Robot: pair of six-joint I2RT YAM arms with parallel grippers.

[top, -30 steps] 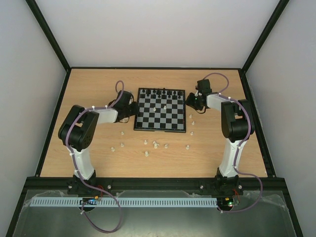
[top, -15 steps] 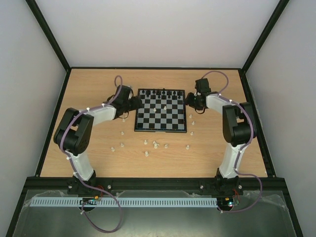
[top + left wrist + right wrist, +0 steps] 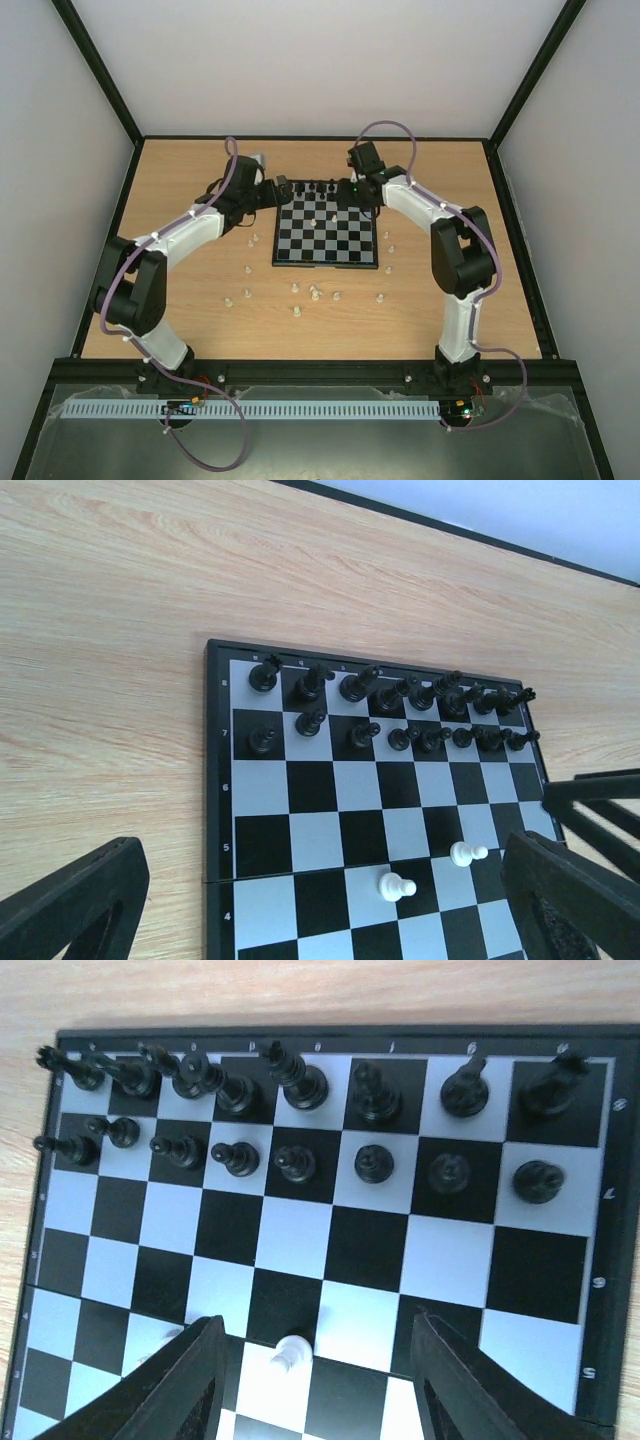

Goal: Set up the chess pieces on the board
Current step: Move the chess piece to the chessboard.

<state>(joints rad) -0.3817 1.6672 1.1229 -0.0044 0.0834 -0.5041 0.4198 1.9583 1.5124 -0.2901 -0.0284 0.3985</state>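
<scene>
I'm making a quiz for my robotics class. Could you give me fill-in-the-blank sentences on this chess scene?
The black pieces fill ___ rows of the board. Only ___ white chess pieces stand on it. The other white ones lie on the ___. The left gripper is ___.
Missing words: two; two; table; open.

white-black arms [image 3: 190,228], purple cables [image 3: 385,126]

Bright, even, diffuse light from overhead. Shadows on the table [image 3: 400,320] are soft and faint. Top view is sharp, but the chess pieces [image 3: 315,292] are tiny specks. In the right wrist view, the board [image 3: 290,1235] has a bluish sheen on its pale squares, the black figures [image 3: 295,1075] lean outward at the edges, and the right fingers [image 3: 190,1385] are blurred. Left wrist view is crisper, with the left fingers [image 3: 70,905] out of focus.
</scene>
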